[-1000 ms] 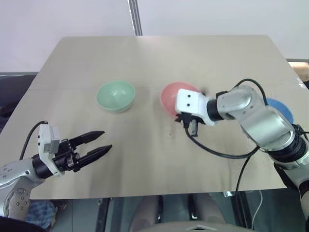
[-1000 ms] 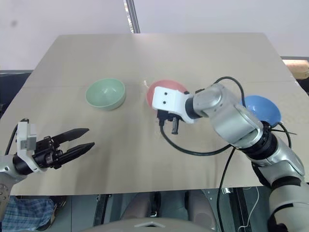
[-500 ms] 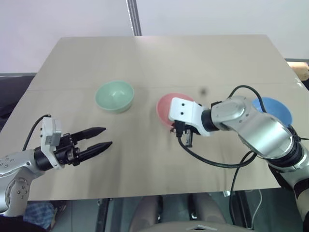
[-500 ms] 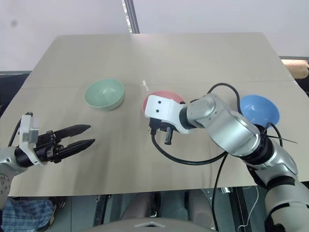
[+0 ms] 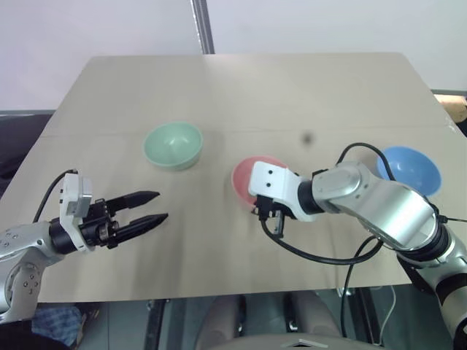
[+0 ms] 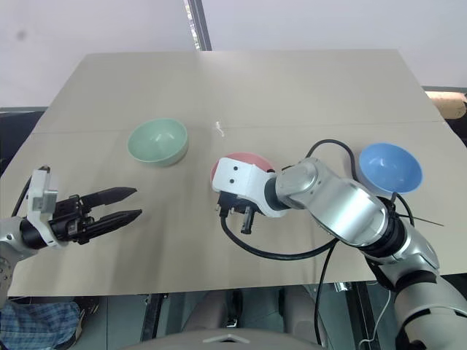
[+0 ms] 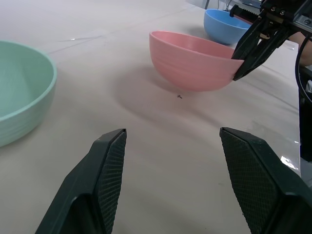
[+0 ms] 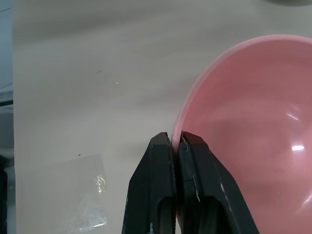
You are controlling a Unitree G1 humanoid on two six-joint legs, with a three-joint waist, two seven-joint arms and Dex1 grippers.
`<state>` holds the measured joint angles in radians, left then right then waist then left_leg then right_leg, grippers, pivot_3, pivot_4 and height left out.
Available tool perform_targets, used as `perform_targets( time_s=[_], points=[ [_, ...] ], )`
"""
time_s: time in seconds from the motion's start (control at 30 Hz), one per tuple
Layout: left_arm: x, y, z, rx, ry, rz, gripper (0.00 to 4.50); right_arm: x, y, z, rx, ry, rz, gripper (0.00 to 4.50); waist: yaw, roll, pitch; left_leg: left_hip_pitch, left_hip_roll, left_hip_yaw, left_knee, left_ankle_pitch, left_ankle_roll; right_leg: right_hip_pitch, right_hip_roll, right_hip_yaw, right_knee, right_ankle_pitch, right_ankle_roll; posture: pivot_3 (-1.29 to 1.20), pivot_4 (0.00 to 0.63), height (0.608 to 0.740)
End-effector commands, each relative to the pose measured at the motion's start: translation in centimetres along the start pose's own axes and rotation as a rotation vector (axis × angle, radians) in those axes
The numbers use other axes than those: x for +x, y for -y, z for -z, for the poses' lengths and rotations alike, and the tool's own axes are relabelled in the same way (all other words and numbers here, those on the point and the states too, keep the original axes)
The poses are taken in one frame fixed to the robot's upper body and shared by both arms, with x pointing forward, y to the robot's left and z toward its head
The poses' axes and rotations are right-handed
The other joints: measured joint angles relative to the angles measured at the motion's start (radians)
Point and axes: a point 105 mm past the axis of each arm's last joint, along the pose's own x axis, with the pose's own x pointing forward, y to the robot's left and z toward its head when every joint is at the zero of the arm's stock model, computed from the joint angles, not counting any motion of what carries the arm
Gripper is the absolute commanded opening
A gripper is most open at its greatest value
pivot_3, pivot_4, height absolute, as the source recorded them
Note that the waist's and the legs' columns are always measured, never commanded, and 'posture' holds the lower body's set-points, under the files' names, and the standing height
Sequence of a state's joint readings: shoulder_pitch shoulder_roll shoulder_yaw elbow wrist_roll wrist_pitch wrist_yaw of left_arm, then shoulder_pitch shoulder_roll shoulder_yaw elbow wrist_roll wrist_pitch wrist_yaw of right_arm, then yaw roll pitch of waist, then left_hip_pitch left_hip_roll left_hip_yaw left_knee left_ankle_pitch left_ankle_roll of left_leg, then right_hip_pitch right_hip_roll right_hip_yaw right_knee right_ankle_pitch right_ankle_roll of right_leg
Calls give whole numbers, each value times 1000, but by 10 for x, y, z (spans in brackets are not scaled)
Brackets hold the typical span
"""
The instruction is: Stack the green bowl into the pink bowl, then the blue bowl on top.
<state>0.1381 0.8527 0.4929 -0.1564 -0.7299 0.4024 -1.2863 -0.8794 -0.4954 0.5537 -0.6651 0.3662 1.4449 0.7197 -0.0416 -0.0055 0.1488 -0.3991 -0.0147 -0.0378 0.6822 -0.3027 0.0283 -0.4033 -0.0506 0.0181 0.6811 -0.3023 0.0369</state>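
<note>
Right gripper [image 8: 176, 146] clamped on pink bowl [image 7: 190, 58] rim, bowl apparently tilted; left gripper [image 5: 149, 208] open, holding nothing.

Green bowl [image 7: 19, 90] cut by left wrist view edge; pink bowl [image 5: 244, 177] half behind right gripper [image 5: 266, 216].

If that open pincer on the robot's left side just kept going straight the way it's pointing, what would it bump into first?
Most likely the pink bowl, which sits between the left pincer's open fingers in its wrist view. The green bowl lies off to one side. Depth is hard to judge.
</note>
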Motion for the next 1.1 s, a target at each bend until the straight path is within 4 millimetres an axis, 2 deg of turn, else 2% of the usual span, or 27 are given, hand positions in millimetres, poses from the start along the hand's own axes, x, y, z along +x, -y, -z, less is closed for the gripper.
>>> perform_targets(
  time_s=[0.03,0.47,0.57,0.67,0.73,0.8,0.93,1.1],
  points=[
    [-2,0,-6,27,-7,9,3220,-6,1,-8,-33,33,30,116,0,0,0,0,0,0,0,0,0,0,0,0,0,0,0,0,150,740],
    [-1,0,-4,27,-1,2,3220,-8,0,-7,-67,31,18,116,0,0,0,0,0,0,0,0,0,0,0,0,0,0,0,0,150,740],
    [-2,1,-3,26,0,2,3220,-8,-1,-7,-79,33,13,1127,0,0,0,0,0,0,0,0,0,0,0,0,0,0,0,0,150,740],
    [-2,1,-2,25,0,0,3220,-9,0,-6,-80,34,15,2774,0,0,0,0,0,0,0,0,0,0,0,0,0,0,0,0,150,740],
    [-2,1,-2,24,0,0,3220,-9,0,-6,-80,37,15,3718,0,0,0,0,0,0,0,0,0,0,0,0,0,0,0,0,150,740],
    [-3,2,-2,23,0,-1,3220,-10,0,-7,-74,41,12,4445,0,0,0,0,0,0,0,0,0,0,0,0,0,0,0,0,150,740],
    [-3,3,-1,21,0,-2,3220,-15,1,-9,-62,54,-6,4445,0,0,0,0,0,0,0,0,0,0,0,0,0,0,0,0,150,740],
    [-4,2,-1,23,4,-8,3220,-37,5,-10,-70,91,-33,4445,3,0,0,0,0,0,0,0,0,1,0,0,-1,0,0,0,150,740]
  ],
)
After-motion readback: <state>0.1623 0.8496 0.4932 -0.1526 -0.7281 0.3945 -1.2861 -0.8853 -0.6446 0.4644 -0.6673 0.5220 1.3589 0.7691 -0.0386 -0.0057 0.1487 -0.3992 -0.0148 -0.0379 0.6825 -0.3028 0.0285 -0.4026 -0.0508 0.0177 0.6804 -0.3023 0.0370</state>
